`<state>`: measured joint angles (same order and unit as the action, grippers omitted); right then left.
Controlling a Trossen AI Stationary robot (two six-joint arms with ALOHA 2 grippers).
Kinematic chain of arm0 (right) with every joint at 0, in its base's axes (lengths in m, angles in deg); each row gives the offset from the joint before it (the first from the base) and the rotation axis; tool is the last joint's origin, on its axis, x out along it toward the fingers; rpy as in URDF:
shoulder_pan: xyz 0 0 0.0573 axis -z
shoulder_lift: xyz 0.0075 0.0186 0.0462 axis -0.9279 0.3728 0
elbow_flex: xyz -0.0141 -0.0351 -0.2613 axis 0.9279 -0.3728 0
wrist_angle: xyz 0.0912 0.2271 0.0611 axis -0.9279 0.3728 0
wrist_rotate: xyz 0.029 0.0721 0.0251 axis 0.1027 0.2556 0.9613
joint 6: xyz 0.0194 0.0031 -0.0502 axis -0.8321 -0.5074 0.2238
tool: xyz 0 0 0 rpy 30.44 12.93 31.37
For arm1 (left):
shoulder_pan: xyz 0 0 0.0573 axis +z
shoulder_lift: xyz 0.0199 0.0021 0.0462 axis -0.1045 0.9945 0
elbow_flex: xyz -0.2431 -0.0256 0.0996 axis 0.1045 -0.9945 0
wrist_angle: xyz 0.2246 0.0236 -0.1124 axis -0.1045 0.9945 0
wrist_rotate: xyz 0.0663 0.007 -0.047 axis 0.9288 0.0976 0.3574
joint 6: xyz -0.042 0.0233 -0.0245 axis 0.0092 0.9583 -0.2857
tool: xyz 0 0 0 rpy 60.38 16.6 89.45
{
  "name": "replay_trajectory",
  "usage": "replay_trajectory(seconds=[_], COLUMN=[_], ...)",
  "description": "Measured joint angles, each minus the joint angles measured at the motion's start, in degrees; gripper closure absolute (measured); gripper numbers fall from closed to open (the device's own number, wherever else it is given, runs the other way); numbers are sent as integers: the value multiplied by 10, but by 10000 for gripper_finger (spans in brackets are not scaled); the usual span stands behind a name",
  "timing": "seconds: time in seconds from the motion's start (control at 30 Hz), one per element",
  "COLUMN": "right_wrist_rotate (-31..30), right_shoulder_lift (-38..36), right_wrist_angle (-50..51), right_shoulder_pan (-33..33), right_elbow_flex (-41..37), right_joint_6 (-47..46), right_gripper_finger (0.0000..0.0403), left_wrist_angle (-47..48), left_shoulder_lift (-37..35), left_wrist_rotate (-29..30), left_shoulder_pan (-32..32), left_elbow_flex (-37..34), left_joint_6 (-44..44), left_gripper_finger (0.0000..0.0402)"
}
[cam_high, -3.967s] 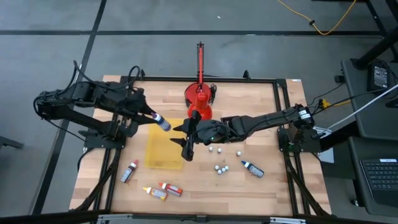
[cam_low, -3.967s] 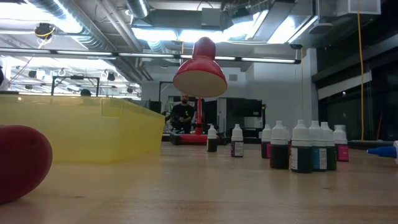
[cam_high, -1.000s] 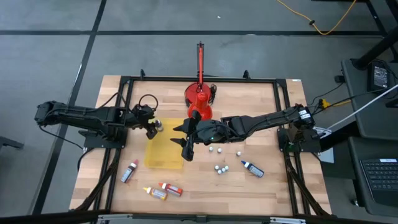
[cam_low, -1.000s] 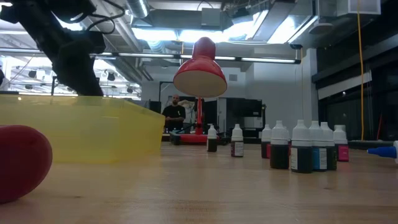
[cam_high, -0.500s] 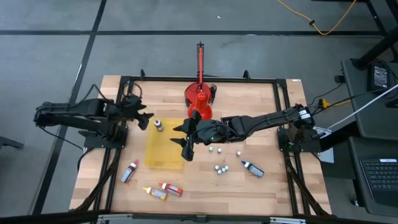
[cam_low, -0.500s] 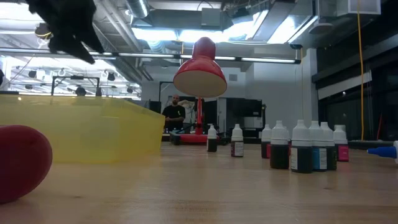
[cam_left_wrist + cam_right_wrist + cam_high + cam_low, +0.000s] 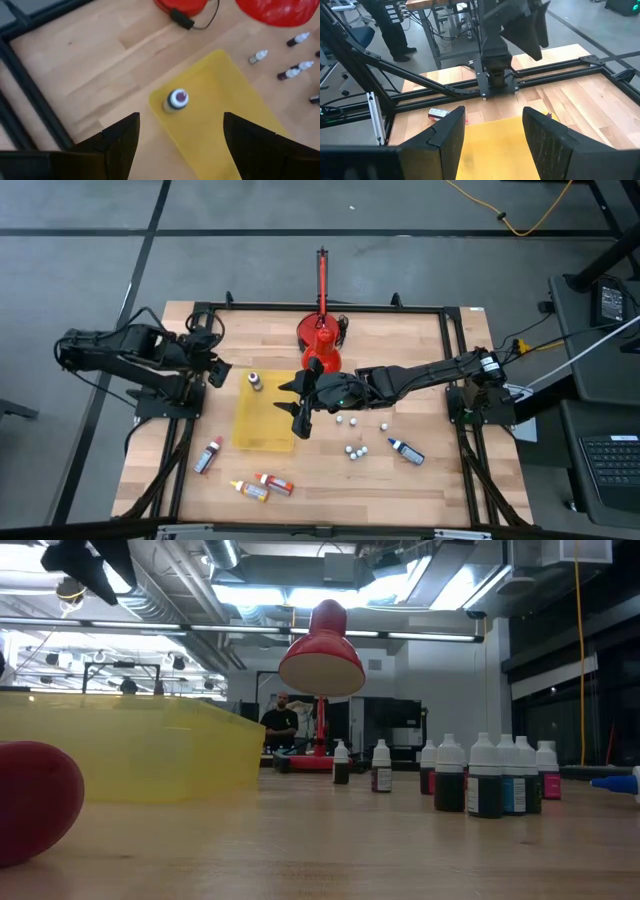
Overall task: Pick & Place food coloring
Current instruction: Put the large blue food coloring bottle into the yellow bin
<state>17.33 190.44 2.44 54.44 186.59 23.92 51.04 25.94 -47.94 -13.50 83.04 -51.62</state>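
One yellow tray (image 7: pixel 268 420) lies flat on the wooden table (image 7: pixel 400 490), left of the middle. It holds a single bottle of food coloring (image 7: pixel 256 381), which stands upright on its pale cap-up end in the tray's far left corner, just inside the rim. The rest of the tray is bare yellow floor.

The left gripper (image 7: pixel 215 370) hangs just to the left of that corner, raised off the table and apart from the bottle. Its fingers (image 7: pixel 117 142) are spread wide with nothing between them, and from its wrist the bottle (image 7: pixel 175 99) shows in the gap ahead of them, untouched.

The right gripper (image 7: pixel 299 406) reaches in from the right and sits at the tray's right edge. Its fingers (image 7: pixel 447 137) also stand apart and hold nothing; only the tray's floor (image 7: pixel 495 145) shows between them.

More food coloring lies loose on the near part of the table, well apart from both grippers: a red bottle (image 7: pixel 208 455) on its side near the left rail, an orange-yellow bottle (image 7: pixel 248 491) and a second red bottle (image 7: pixel 273 483) side by side nearer still, and a dark blue bottle (image 7: pixel 406 451) on its side to the right. A few small bottles (image 7: pixel 355 450) stand upright between the tray and the blue one.
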Motion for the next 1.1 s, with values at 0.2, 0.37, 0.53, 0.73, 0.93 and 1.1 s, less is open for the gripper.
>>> replay_trajectory(seconds=[0.2,0.37,0.53,0.73,0.93,1.1], right_wrist_rotate=[0,0,0,0,0,0], right_shoulder_lift=[0,0,0,0,0,0], right_wrist_angle=[0,0,0,0,0,0], right_shoulder_pan=[0,0,0,0,0,0], right_elbow_flex=[0,0,0,0,0,0], right_joint_6=[0,0,0,0,0,0], right_gripper_finger=[203,203,203,203,203,203], left_wrist_angle=[41,46,47,39,-11,-62], left_shoulder_lift=[62,105,132,135,135,135], left_wrist_rotate=[-13,-46,-99,-121,-139,-139], left_shoulder_pan=[-45,-77,-110,-144,-185,-216], left_elbow_flex=[49,63,63,63,63,63], left_joint_6=[-76,-127,-175,-214,-188,-164], left_gripper_finger=[128,128,128,128,128,128])
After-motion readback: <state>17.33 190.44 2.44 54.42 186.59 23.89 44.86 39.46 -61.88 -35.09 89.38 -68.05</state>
